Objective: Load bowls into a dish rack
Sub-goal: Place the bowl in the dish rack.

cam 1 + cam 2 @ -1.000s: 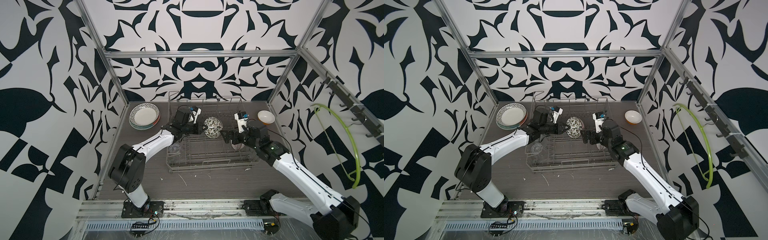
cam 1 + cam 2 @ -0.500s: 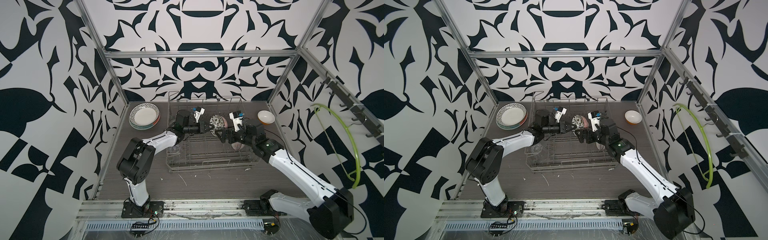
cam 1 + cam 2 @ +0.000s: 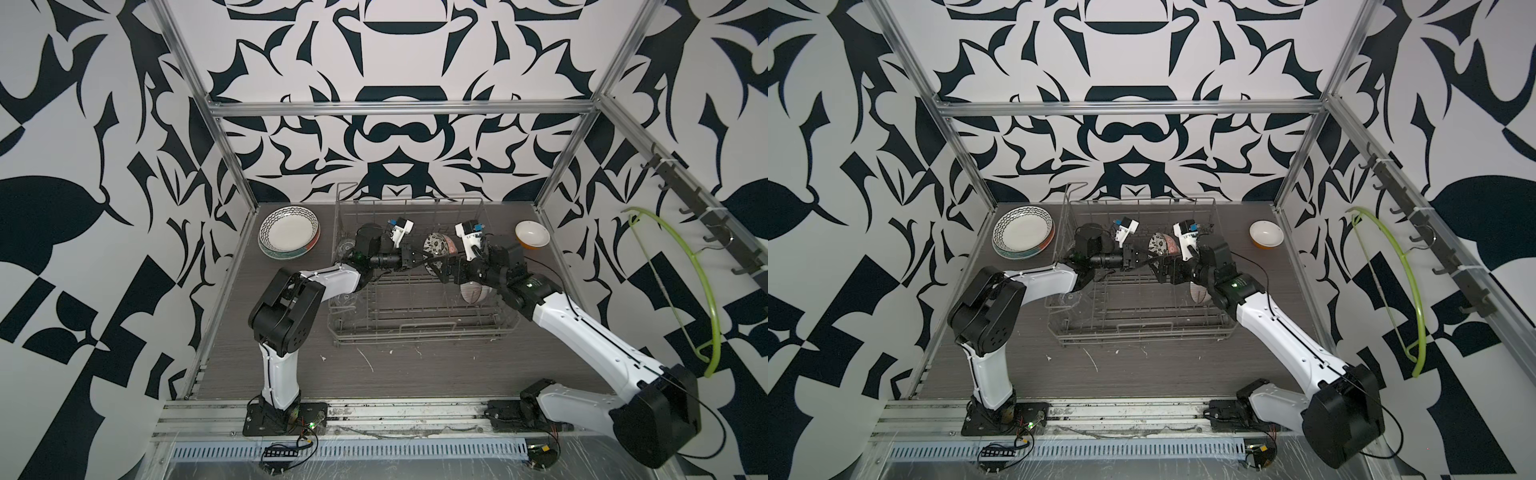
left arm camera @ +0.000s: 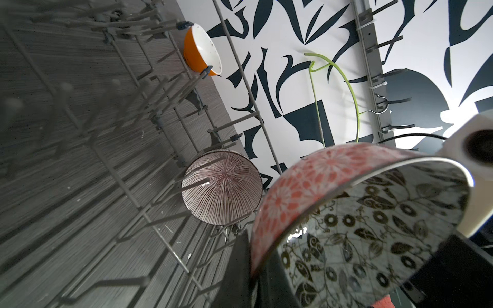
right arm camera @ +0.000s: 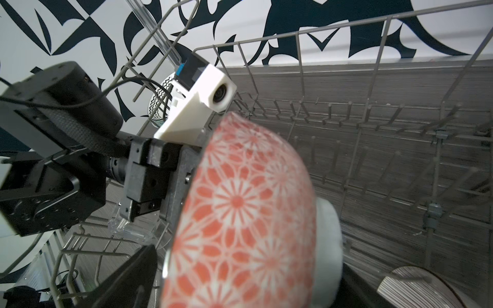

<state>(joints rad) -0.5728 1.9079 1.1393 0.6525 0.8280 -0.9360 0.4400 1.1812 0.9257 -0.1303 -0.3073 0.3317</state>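
Note:
The floral bowl [image 3: 436, 247] [image 3: 1160, 245], black-and-white inside and red-flowered outside, hangs on edge above the dish rack [image 3: 415, 332] [image 3: 1142, 332]. My left gripper [image 3: 420, 261] [image 4: 256, 250] is shut on its rim. My right gripper [image 3: 449, 269] [image 5: 250, 266] stands open, one jaw on each side of the bowl [image 5: 240, 213]. The striped bowl [image 3: 471, 293] [image 4: 221, 186] stands on edge among the rack's tines, under my right wrist. An orange bowl [image 3: 532, 235] [image 4: 202, 50] sits upright on the table, right of the rack.
A stack of plates [image 3: 289, 232] lies at the back left of the table. Clear glasses [image 3: 345, 247] stand at the rack's left end. Tall patterned walls surround both arms. A green hanger [image 3: 685, 270] hangs on the right wall.
My left gripper has carried the floral bowl rightward over the rack and turned it on edge. My right gripper has moved left and now has its jaws around the bowl.

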